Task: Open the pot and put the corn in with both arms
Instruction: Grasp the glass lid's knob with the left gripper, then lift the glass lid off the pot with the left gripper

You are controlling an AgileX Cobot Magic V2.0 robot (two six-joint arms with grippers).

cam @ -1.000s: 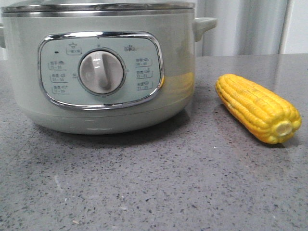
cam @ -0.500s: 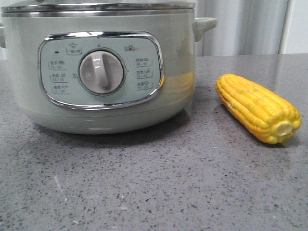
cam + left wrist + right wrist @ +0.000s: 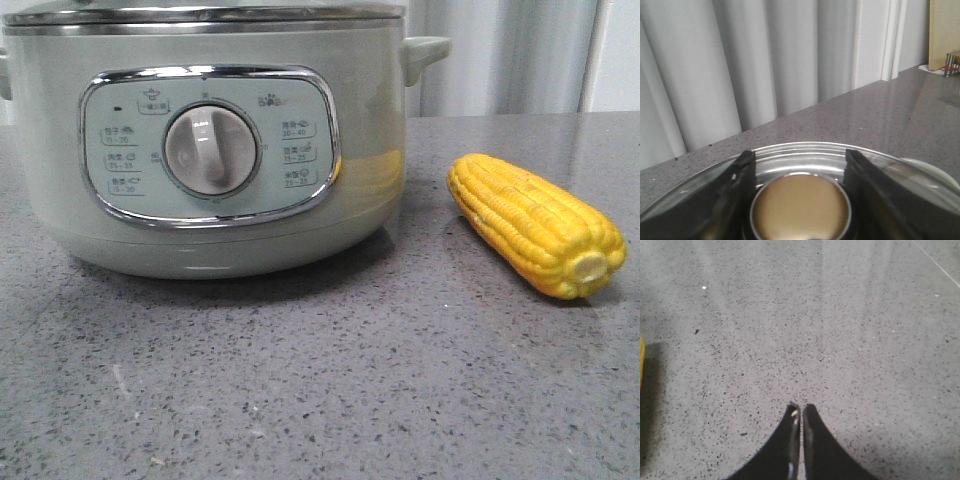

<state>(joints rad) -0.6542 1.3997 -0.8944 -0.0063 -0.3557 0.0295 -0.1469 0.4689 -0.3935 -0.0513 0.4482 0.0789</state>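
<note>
The pale green pot (image 3: 210,150) stands at the left of the front view with its steel-rimmed lid (image 3: 200,14) on. The yellow corn (image 3: 535,222) lies on the table to its right, stub end toward the camera. In the left wrist view my left gripper (image 3: 799,156) is down over the glass lid (image 3: 805,157), and its fingers (image 3: 742,175) press both sides of the round brass-coloured lid knob (image 3: 800,210). My right gripper (image 3: 800,407) is shut and empty above bare table; a sliver of the corn (image 3: 641,360) shows at that view's edge. Neither gripper shows in the front view.
The speckled grey table (image 3: 330,380) runs to a pale curtain (image 3: 740,65) behind. The pot's side handle (image 3: 425,50) sticks out toward the corn. A wooden board and a wire rack (image 3: 952,62) stand at the far corner.
</note>
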